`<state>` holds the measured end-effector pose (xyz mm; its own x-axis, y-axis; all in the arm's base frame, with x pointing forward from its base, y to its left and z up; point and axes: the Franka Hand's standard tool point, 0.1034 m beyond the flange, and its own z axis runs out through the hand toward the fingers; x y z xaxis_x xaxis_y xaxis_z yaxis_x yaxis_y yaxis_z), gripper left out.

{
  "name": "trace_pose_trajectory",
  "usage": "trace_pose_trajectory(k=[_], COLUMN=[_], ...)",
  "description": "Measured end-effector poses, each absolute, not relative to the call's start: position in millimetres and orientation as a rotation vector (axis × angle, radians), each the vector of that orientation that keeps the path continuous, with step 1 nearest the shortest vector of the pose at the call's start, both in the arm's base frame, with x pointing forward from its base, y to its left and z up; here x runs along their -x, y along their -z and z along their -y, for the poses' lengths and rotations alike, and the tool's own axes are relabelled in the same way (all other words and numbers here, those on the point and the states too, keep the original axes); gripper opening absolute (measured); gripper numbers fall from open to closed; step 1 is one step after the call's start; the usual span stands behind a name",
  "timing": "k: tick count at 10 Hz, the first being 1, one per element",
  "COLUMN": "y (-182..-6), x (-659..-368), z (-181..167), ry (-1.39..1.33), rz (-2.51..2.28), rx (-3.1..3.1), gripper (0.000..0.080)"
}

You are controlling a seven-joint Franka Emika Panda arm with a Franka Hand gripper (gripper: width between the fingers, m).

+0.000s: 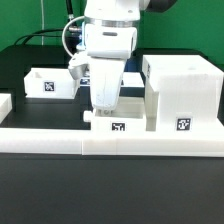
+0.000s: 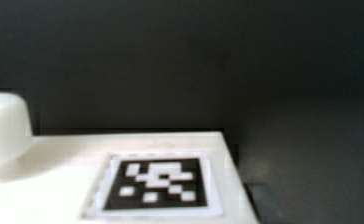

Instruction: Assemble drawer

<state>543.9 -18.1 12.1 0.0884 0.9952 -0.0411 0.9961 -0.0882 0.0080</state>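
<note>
The tall white casing (image 1: pixel 180 92) stands at the exterior view's right, with a tag on its front. One open-top tray (image 1: pixel 45 82) sits at the back left. A second tray (image 1: pixel 118 122) with a tag stands in front, between the casing and the arm. My gripper (image 1: pixel 102 104) hangs low right over this second tray's left part; its fingertips are hard to make out. In the wrist view a white tagged surface (image 2: pixel 158 183) of a tray fills the near part, with a rounded white piece (image 2: pixel 1 135) beside it. The fingers do not show there.
The long low white border rail (image 1: pixel 60 138) runs along the front of the table, right before the middle tray and the casing. The black table top (image 2: pixel 197 60) lies beyond the tray in the wrist view. Cables hang behind the arm.
</note>
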Motion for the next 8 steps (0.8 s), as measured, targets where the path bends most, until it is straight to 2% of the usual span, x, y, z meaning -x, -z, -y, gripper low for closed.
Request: trace_pose_trajectory(k=[8], y=[-12.5], x=[-545.3], z=[4.1], ry=[0.083], rz=[-2.121], rx=[-2.291], gripper=[0.0044])
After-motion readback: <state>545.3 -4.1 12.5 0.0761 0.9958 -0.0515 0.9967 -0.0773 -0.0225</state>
